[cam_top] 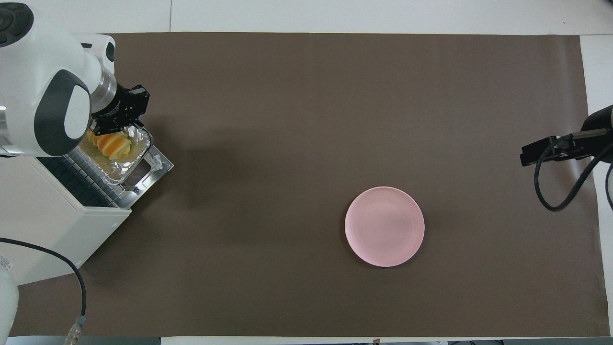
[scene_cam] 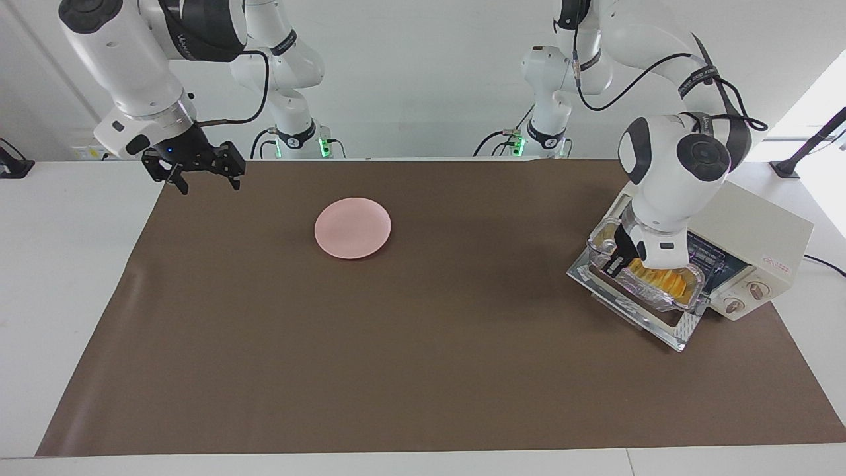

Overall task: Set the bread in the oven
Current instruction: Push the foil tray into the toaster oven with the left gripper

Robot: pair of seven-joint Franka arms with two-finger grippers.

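Brown table mat (scene_cam: 423, 370), ridged golden bread (scene_cam: 654, 277) in foil tray (scene_cam: 687, 291) on oven (scene_cam: 760, 251) door, left gripper (scene_cam: 618, 261) jaws unreadable, right gripper (scene_cam: 205, 178) jaws released.

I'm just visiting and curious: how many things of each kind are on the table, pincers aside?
Bread: 1, in the tray
Foil tray: 1, on the open oven door
Oven: 1
Pink plate: 1
Brown mat: 1
Total: 5

The surface (scene_cam: 79, 264) carries a brown mat (scene_cam: 429, 370). On the mat lie a pink plate (scene_cam: 353, 227) — well apart from both arms' fingers — and the oven (scene_cam: 760, 254), its dropped door below the left fingers (scene_cam: 618, 261).
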